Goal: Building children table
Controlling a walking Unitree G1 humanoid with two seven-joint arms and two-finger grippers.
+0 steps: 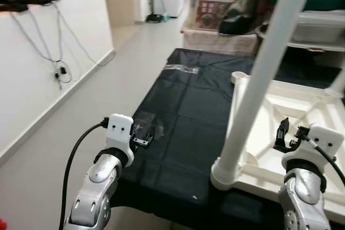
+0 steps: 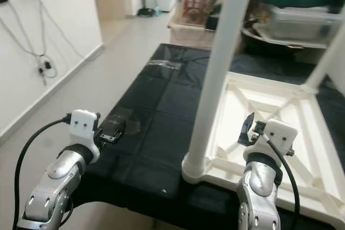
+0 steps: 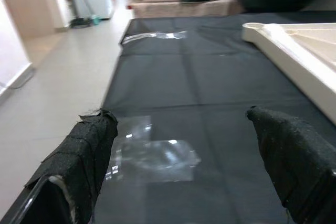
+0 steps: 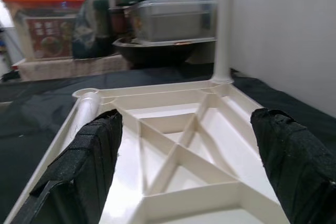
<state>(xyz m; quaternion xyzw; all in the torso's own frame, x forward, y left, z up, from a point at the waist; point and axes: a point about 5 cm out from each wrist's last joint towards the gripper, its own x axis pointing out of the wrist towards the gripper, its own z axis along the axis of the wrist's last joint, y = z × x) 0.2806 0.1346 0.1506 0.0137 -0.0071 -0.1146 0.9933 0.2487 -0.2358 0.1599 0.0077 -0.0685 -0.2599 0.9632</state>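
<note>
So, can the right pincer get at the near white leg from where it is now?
Probably yes. The right pincer is open over the upturned tabletop, and the upright leg stands just to its left with nothing between them.

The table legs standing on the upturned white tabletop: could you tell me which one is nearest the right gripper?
The tall near-corner leg, standing upright in its socket just beside the open right gripper; the other leg stands at the tabletop's far corner.
</note>
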